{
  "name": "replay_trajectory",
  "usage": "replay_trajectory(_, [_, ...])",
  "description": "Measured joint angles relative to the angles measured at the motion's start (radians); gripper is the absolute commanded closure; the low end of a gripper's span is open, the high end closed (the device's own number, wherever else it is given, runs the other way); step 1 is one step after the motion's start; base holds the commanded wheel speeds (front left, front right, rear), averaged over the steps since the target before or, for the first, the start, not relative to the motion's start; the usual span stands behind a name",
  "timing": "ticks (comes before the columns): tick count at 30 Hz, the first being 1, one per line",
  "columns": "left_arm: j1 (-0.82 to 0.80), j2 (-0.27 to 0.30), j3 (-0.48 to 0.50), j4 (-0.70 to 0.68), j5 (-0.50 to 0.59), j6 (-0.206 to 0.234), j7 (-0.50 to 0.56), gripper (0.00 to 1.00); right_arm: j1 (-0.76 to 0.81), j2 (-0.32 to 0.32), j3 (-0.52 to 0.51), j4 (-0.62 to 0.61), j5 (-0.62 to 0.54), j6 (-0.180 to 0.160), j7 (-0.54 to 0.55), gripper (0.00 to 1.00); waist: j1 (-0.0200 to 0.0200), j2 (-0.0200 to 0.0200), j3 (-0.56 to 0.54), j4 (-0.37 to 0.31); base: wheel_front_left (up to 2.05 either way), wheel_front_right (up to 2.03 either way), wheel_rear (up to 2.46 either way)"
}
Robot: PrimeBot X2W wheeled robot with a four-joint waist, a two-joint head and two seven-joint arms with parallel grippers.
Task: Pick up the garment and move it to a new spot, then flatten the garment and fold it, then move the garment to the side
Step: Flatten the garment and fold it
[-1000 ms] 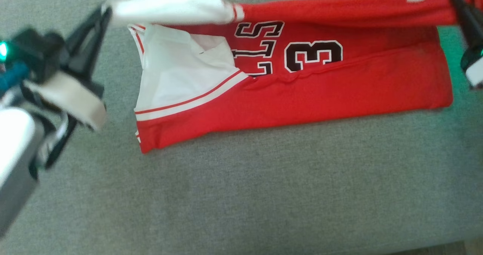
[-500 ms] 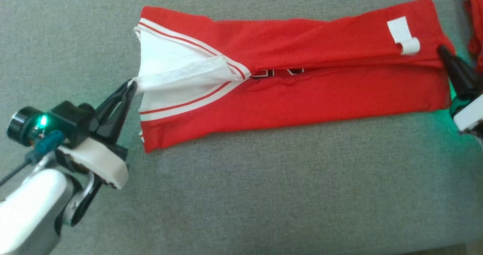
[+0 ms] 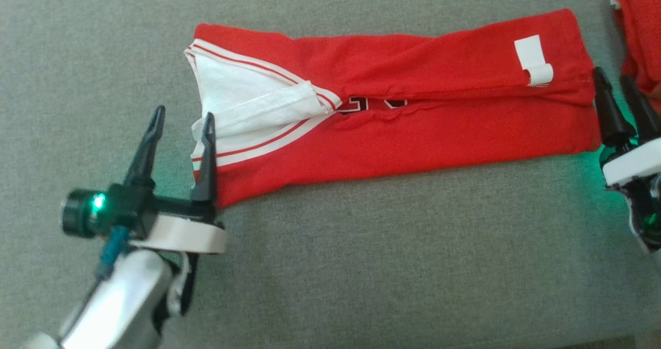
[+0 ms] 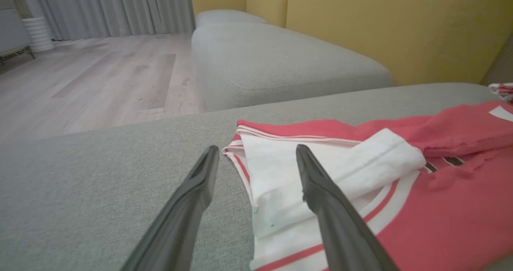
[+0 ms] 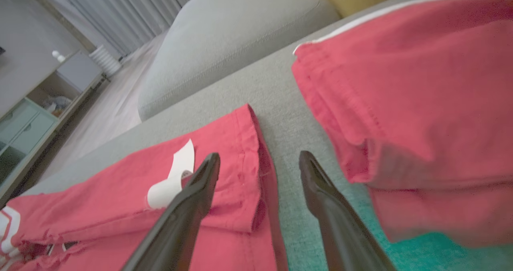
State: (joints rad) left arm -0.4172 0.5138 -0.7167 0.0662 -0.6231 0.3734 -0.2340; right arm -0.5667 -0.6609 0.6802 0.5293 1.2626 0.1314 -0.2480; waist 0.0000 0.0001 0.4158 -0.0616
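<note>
"Red-and-white basketball jersey (image 3: 413, 132): where is it pictured?"

"Folded into a long band, it is laid flat on a grey fabric sofa seat (image 3: 361, 266)."

"And the claws?"

"The left claw (image 3: 184, 112) is seen spread wide and empty at the white-trimmed end, one finger over the cloth. The right claw (image 3: 611, 74) is likewise spread wide, nothing gripped, between the hem and a second red garment (image 3: 640, 29)."

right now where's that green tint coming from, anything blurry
Head view: green glow falls on the grey fabric sofa cushion beside the right claw, likely its wrist light; pale left forearm slightly blurred. Right wrist view: same teal cast lower right, second red garment soft. Left wrist view: even light.
</note>
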Motion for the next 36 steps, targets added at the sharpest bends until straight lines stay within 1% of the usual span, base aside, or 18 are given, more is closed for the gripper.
replay_trajectory(2, [0.024, -0.042, 0.023, -0.001, 0.021, 0.019, -0.016, 0.00, 0.050, 0.056, -0.126, 0.001, -0.085, 0.000, 0.000, 0.00, -0.0001, 0.0000, -0.013, 0.000, 0.00, 0.00, 0.00])
replay_trajectory(4, [0.050, -0.079, 0.049, -0.007, 0.061, 0.042, -0.016, 0.00, 0.108, 0.112, -0.228, 0.001, -0.154, 0.000, 0.000, 0.00, 0.0000, 0.0000, -0.026, 0.002, 0.00, 0.00, 0.00])
replay_trajectory(6, [0.077, -0.116, 0.083, -0.037, 0.125, 0.056, -0.018, 0.00, 0.166, 0.156, -0.292, 0.004, -0.217, 0.000, 0.000, 0.00, -0.0002, 0.0000, -0.037, 0.008, 0.00, 0.00, 0.00])
replay_trajectory(9, [0.108, -0.161, 0.102, -0.071, 0.232, 0.063, -0.022, 0.00, 0.209, 0.196, -0.350, 0.033, -0.294, 0.000, 0.000, 0.00, 0.0000, 0.0000, -0.048, 0.025, 0.00, 0.00, 0.00])
replay_trajectory(10, [0.131, -0.191, 0.110, -0.093, 0.296, 0.073, -0.023, 0.00, 0.206, 0.209, -0.368, 0.062, -0.332, 0.000, 0.000, 0.00, -0.0001, 0.0000, -0.055, 0.038, 0.00, 0.00, 0.00])
replay_trajectory(11, [0.146, -0.207, 0.116, -0.107, 0.325, 0.079, -0.023, 0.00, 0.203, 0.212, -0.379, 0.077, -0.349, 0.000, 0.000, 0.00, 0.0000, 0.0000, -0.058, 0.045, 0.00, 0.00, 0.00])
replay_trajectory(14, [0.187, -0.248, 0.128, -0.129, 0.390, 0.080, -0.023, 0.00, 0.180, 0.215, -0.397, 0.134, -0.379, 0.000, 0.000, 0.00, 0.0000, 0.0000, -0.064, 0.069, 0.00, 0.00, 0.00])
replay_trajectory(17, [0.220, -0.282, 0.132, -0.136, 0.427, 0.074, -0.023, 0.00, 0.145, 0.219, -0.398, 0.186, -0.397, 0.000, 0.000, 0.00, 0.0000, 0.0000, -0.066, 0.092, 0.00, 0.00, 0.00])
replay_trajectory(21, [0.237, -0.316, 0.141, -0.136, 0.459, 0.047, -0.023, 0.00, 0.097, 0.220, -0.400, 0.251, -0.418, 0.000, 0.003, 0.00, -0.0001, 0.0000, -0.061, 0.116, 0.00, 0.00, 0.00])
replay_trajectory(25, [0.237, -0.341, 0.165, -0.133, 0.478, 0.022, -0.023, 0.00, 0.056, 0.225, -0.401, 0.302, -0.427, 0.000, 0.022, 0.00, 0.0000, 0.0000, -0.058, 0.124, 0.00, 0.00, 0.00])
replay_trajectory(26, [0.237, -0.344, 0.173, -0.132, 0.483, 0.017, -0.023, 0.00, 0.051, 0.227, -0.400, 0.310, -0.430, 0.000, 0.024, 0.18, 0.0000, 0.0000, -0.059, 0.124, 0.00, 0.00, 0.00])
replay_trajectory(27, [0.238, -0.346, 0.179, -0.132, 0.486, 0.012, -0.023, 0.00, 0.048, 0.229, -0.399, 0.316, -0.430, 0.000, 0.030, 0.62, 0.0000, 0.0000, -0.060, 0.124, 0.00, 0.00, 0.00])
replay_trajectory(28, [0.239, -0.348, 0.186, -0.131, 0.489, 0.007, -0.023, 0.00, 0.046, 0.231, -0.395, 0.317, -0.429, 0.000, 0.035, 0.93, 0.0000, 0.0000, -0.061, 0.123, 0.00, 0.00, 0.00])
replay_trajectory(29, [0.240, -0.351, 0.195, -0.130, 0.493, 0.003, -0.023, 0.00, 0.046, 0.234, -0.391, 0.314, -0.427, 0.000, 0.041, 1.00, 0.0000, 0.0000, -0.063, 0.121, 0.00, 0.00, 0.00])
replay_trajectory(32, [0.247, -0.360, 0.221, -0.131, 0.501, -0.006, -0.023, 0.00, 0.047, 0.241, -0.359, 0.291, -0.418, 0.000, 0.061, 1.00, 0.0000, 0.0000, -0.069, 0.111, 0.00, 0.00, 0.00])
replay_trajectory(36, [0.266, -0.366, 0.241, -0.131, 0.512, -0.027, -0.023, 0.00, 0.055, 0.239, -0.340, 0.267, -0.407, 0.000, 0.061, 1.00, 0.0000, 0.0000, -0.075, 0.095, 0.00, 0.00, 0.00])
